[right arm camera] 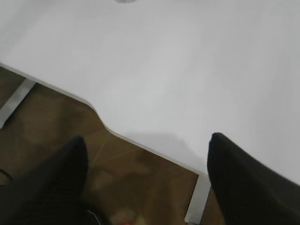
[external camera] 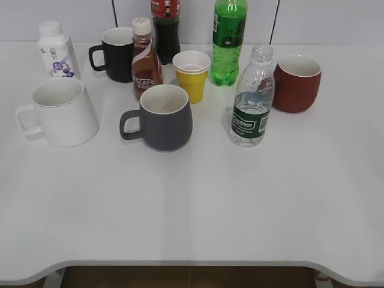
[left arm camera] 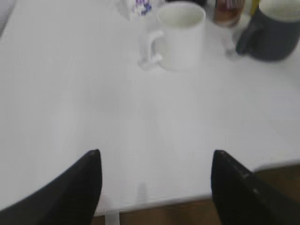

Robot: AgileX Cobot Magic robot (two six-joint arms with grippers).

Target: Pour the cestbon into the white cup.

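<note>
Approach not begun: my right gripper (right arm camera: 145, 140) and left gripper (left arm camera: 157, 157) hang spread, empty, at the table's (external camera: 198, 210) near edge. Next: right grasps the uncapped clear ribbed green-labelled Cestbon bottle (external camera: 251, 102) toward the far right, for the large white ceramic mug (external camera: 60, 111) near the left edge.

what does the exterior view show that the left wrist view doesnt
Only the exterior view shows the cestbon, uncapped, beside the red mug, plus the green soda bottle, yellow paper cup and black mug.

Only the left wrist view shows the left gripper, its fingers spread wide above the table's near edge.

Both show the white cup, the grey mug and the white table.
</note>
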